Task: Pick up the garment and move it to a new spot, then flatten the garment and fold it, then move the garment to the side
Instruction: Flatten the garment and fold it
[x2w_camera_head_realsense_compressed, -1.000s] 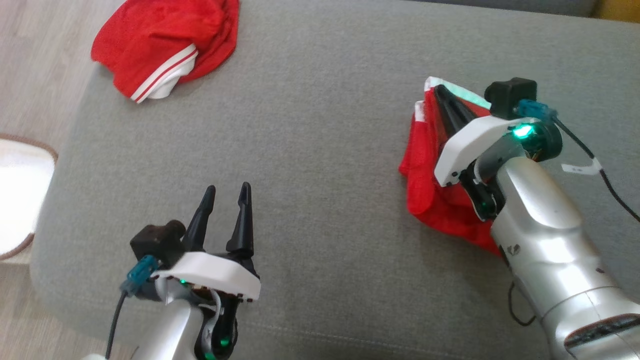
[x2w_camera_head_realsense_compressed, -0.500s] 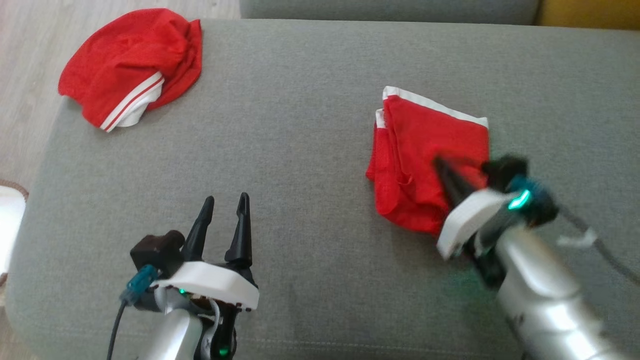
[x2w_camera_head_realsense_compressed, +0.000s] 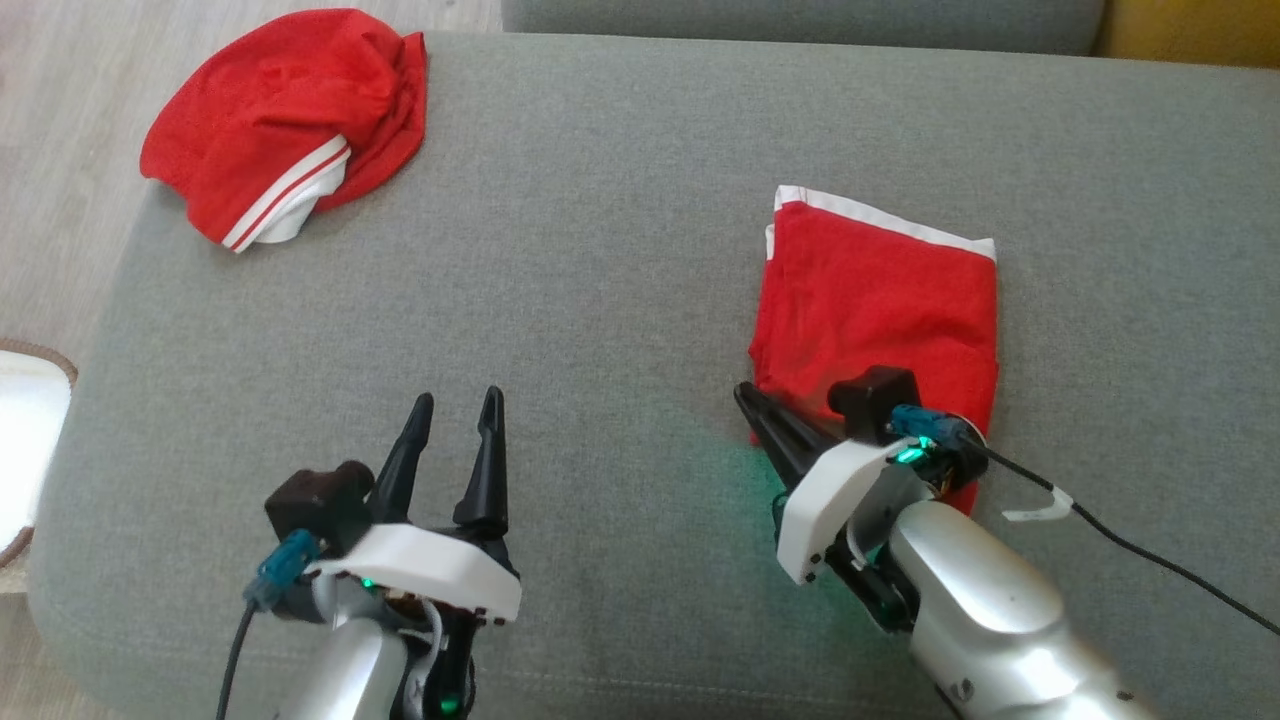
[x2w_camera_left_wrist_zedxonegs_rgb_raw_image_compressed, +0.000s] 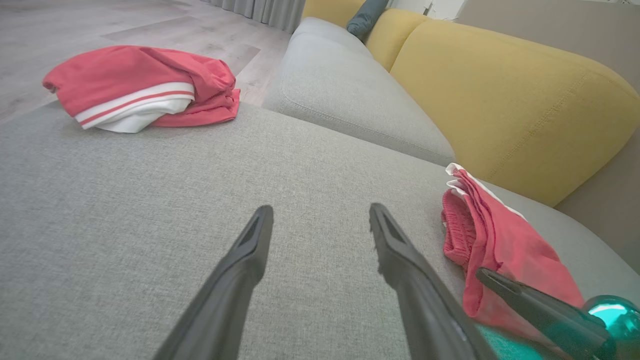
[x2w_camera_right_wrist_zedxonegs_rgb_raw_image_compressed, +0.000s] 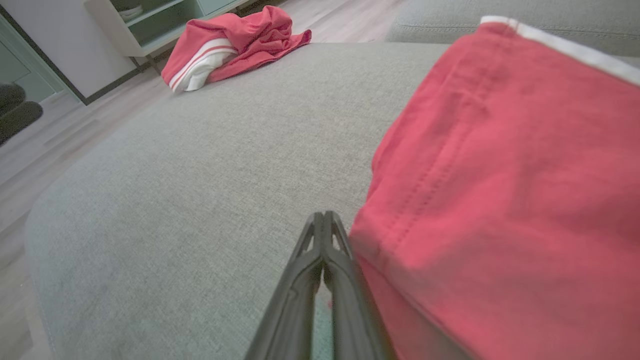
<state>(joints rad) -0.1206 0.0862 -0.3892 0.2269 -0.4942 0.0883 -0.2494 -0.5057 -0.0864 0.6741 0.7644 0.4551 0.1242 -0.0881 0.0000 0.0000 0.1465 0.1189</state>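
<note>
The folded red shorts (x2w_camera_head_realsense_compressed: 880, 310) lie on the right half of the grey sofa cushion (x2w_camera_head_realsense_compressed: 620, 250), well apart from the crumpled red garment (x2w_camera_head_realsense_compressed: 285, 100) at the far left corner. The right gripper (x2w_camera_head_realsense_compressed: 748, 398) is clenched on nothing, its tips just beside the near left corner of the shorts. The left gripper (x2w_camera_head_realsense_compressed: 456, 397) is spread above bare cushion. Risk: a sideways sweep of the closed fingers would likely catch the top layer and undo the fold, and the wrist cable (x2w_camera_head_realsense_compressed: 1130, 545) may drag the near edge. Long axis: near to far, with the white-trimmed hem at the far end.

Crumpled red garment (x2w_camera_head_realsense_compressed: 280, 110) on grey cushion (x2w_camera_head_realsense_compressed: 600, 250) far-left corner; yellow backrest (x2w_camera_left_wrist_zedxonegs_rgb_raw_image_compressed: 500, 100) behind; wood floor (x2w_camera_head_realsense_compressed: 60, 100) beside
</note>
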